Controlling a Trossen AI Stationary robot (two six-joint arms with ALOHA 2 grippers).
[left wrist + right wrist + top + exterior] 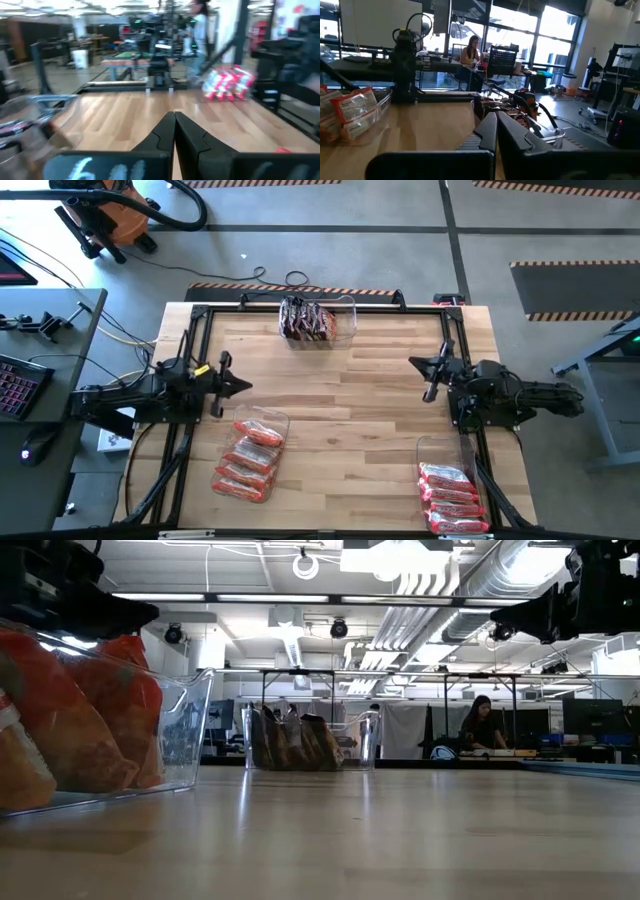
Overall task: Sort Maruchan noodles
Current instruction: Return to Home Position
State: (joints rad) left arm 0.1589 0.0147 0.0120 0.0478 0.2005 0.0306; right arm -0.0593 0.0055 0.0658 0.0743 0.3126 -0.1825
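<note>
The left gripper (240, 385) is being held shut, empty, near the orange noodle packs (250, 455) in the near-left bin (283, 420). The dark packs (308, 320) are being kept in the far bin (350, 315). The right gripper (420, 365), also closed on nothing, is being held raised over the table, well behind the red-and-white packs (450, 490) in the near-right bin (425, 445).

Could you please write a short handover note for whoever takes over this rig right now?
Left gripper: shut, empty, raised over the table's left side.
Right gripper: shut, empty, raised over the right side.
Orange packets are in the bin at the high view's bottom left. Red-and-white packets are in the bin at its bottom right. Dark packets are in the bin at its top middle.
Done: no loose packet shows on the table, so sorting looks finished.
Left: probably only parking both arms.
</note>
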